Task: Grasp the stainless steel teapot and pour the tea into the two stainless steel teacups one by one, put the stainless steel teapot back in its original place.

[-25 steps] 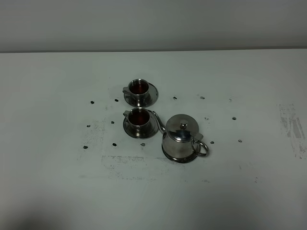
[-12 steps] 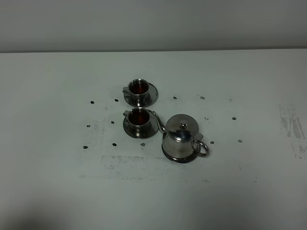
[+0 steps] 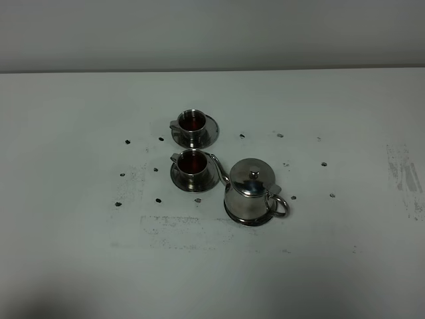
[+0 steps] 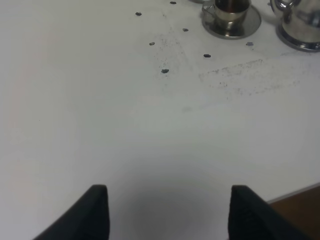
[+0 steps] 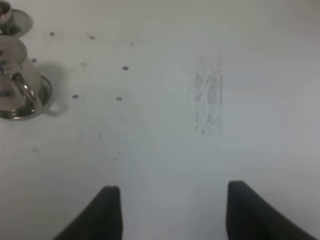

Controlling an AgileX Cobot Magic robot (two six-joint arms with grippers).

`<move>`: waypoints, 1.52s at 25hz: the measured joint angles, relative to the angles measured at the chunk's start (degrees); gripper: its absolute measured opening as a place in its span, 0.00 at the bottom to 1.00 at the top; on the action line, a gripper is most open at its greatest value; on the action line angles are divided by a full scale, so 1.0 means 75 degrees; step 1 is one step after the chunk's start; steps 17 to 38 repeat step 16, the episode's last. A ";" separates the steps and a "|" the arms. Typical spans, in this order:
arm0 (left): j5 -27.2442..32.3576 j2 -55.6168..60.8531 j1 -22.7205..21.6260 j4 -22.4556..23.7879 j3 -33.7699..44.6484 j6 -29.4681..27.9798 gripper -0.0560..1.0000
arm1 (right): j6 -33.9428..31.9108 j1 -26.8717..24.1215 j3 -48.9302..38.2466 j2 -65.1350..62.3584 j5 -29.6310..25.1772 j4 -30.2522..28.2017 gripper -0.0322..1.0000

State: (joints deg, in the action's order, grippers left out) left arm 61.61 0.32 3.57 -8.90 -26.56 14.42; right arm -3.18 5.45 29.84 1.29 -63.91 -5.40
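The stainless steel teapot [image 3: 251, 193] stands upright on the table, right of the table's middle, with its spout toward the cups. Two steel teacups on saucers stand to its left, the far one [image 3: 192, 122] and the near one [image 3: 192, 163], both holding dark tea. The left wrist view shows the near cup [image 4: 229, 11] and the teapot's edge [image 4: 300, 25] far ahead of my open, empty left gripper [image 4: 169, 195]. The right wrist view shows the teapot [image 5: 15, 82] far off to one side of my open, empty right gripper [image 5: 172, 192]. Neither gripper shows in the high view.
Small dark dots [image 3: 127, 141] are scattered over the white table around the cups. A grey scuff mark [image 3: 406, 178] lies at the right and also shows in the right wrist view [image 5: 209, 97]. The table's front edge [image 4: 295, 194] is near the left gripper.
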 joint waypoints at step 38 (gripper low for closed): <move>0.0000 0.0000 0.0000 0.0000 0.0000 0.0000 0.55 | 0.0008 0.0000 0.0000 0.0000 0.0007 0.0000 0.50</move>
